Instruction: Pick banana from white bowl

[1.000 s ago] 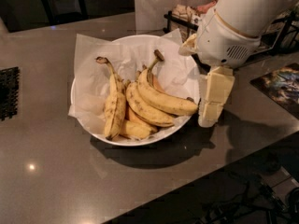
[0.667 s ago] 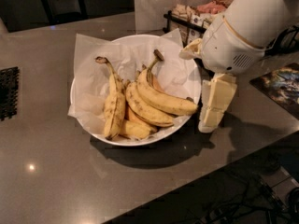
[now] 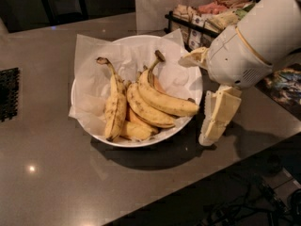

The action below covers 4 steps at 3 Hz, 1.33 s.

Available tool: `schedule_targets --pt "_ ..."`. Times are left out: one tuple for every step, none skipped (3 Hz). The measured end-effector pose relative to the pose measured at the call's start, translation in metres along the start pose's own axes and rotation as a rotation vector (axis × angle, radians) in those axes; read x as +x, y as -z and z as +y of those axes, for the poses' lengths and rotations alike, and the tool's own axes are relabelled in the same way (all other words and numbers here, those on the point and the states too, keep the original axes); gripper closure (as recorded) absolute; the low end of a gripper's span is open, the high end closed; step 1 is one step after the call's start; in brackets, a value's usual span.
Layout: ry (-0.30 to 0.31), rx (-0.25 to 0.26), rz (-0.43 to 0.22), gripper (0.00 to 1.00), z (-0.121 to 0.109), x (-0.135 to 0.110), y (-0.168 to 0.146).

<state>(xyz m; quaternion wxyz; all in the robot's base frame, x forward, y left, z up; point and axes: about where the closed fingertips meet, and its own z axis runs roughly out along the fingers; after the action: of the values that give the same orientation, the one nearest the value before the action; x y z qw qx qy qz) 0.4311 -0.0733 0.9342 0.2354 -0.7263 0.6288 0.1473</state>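
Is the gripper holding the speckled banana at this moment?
No, the gripper hangs beside the white bowl's right rim, while the banana lies inside the bowl.

The pincer [image 3: 217,117] hangs right of centre, tilted steeply downward.

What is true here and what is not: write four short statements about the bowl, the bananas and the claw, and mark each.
1. The brown-speckled yellow banana lies in the round white paper-lined bowl. True.
2. The cream claw grips that banana. False: it hangs outside the bowl's rim, beside it.
3. The bowl holds one banana only. False: several lie there.
4. The bowl rests on a grey countertop. True.
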Motion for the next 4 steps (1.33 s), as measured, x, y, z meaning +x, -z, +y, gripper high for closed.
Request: schedule_targets --pt "-0.028 -0.016 -0.047 0.00 0.012 0.005 -0.004" --pt "-0.043 -0.030 -0.100 0.00 0.018 0.009 -0.010" --pt "-0.046 -0.044 -0.151 0.00 0.018 0.010 -0.019" --pt "-0.048 -0.057 -0.184 0.00 0.015 0.012 -0.029"
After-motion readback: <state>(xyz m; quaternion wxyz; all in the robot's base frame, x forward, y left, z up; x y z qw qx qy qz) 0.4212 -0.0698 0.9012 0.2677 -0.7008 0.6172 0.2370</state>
